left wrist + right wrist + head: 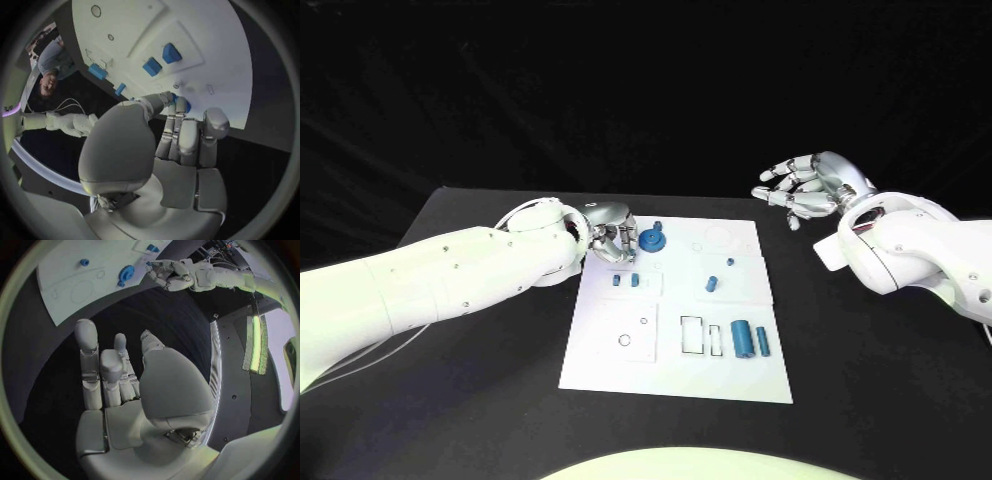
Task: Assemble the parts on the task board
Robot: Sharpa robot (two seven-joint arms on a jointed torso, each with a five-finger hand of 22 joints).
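Pinching blue gear, left hand

Two robot hands over a white task board on a black desk

The task board lies in the middle of the desk. The left robot hand sits at the board's far left corner, fingers curled, just beside a round blue part; whether it touches the part cannot be told. Smaller blue parts lie mid-board, and long blue parts stand near the right edge. The right robot hand hovers beyond the board's far right corner, fingers apart, holding nothing.
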